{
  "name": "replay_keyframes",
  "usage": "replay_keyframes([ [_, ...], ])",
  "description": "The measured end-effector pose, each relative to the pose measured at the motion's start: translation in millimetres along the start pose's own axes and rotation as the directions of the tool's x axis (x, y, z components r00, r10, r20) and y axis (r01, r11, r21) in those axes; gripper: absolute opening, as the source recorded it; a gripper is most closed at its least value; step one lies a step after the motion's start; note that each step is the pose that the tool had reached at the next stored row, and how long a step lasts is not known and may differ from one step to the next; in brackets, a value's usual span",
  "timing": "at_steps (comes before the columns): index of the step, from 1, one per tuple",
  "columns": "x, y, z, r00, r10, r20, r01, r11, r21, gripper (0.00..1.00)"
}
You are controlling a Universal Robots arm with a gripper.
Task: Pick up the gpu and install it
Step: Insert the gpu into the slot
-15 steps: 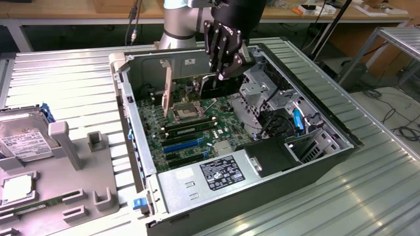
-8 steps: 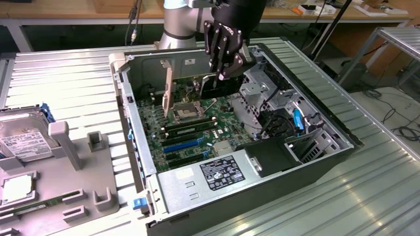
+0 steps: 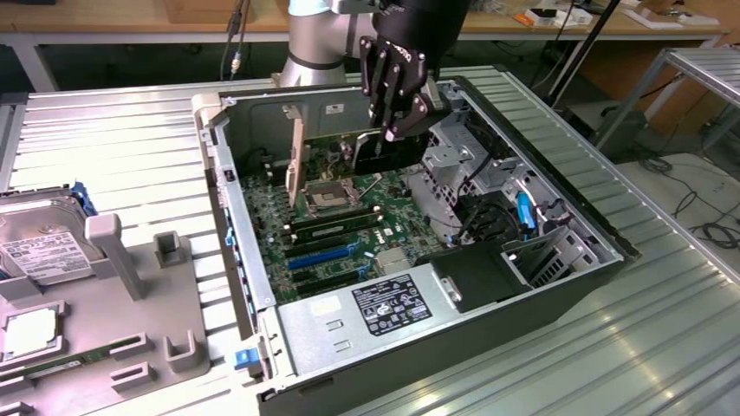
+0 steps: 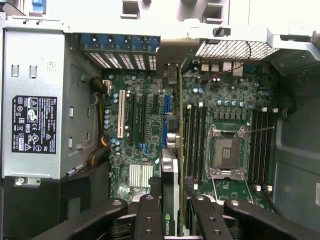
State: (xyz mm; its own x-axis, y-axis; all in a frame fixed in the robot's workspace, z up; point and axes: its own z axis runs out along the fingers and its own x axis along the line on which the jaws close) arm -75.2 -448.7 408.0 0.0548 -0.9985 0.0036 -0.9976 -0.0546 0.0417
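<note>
On the slatted metal table [image 3: 116, 139] stands an open computer case [image 3: 521, 325], with motherboard [image 3: 347, 221] and power supply [image 3: 347, 321] inside. Above the motherboard, the claw [image 3: 403, 121] pinches the gpu [image 3: 387, 156], standing on edge.

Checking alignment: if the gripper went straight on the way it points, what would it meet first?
Likely the motherboard, with the gpu held in the gripper touching down near the blue slot first; depth is unclear.
</note>
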Motion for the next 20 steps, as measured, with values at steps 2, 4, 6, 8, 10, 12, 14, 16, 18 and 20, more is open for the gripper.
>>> replay_keyframes([
  [2,0.0,0.0,0.0,1.0000,0.000,0.0000,0.000,1.0000,0.0000,0.27],
  [4,0.0,-0.1,1.6,1.0000,0.000,-0.0058,0.000,1.0000,-0.0004,0.27],
  [6,0.0,-0.2,3.3,1.0000,0.000,-0.0059,0.000,1.0000,-0.0004,0.27],
  [8,0.0,-0.2,3.5,1.0000,0.000,-0.0061,0.000,1.0000,-0.0004,0.27],
  [10,0.0,-0.2,3.6,1.0000,0.000,-0.0059,0.000,1.0000,-0.0003,0.27],
  [12,0.0,-0.2,3.6,1.0000,0.000,-0.0060,0.000,1.0000,-0.0004,0.27],
  [14,0.0,-0.3,3.7,1.0000,0.000,-0.0066,0.000,1.0000,-0.0003,0.27],
  [16,0.0,-0.2,3.6,1.0000,0.000,-0.0070,0.000,1.0000,-0.0004,0.27],
  [18,0.0,-0.2,3.6,1.0000,0.000,-0.0070,0.000,1.0000,-0.0004,0.27],
  [20,0.0,-0.2,3.6,1.0000,0.000,-0.0069,0.000,1.0000,-0.0004,0.27],
])
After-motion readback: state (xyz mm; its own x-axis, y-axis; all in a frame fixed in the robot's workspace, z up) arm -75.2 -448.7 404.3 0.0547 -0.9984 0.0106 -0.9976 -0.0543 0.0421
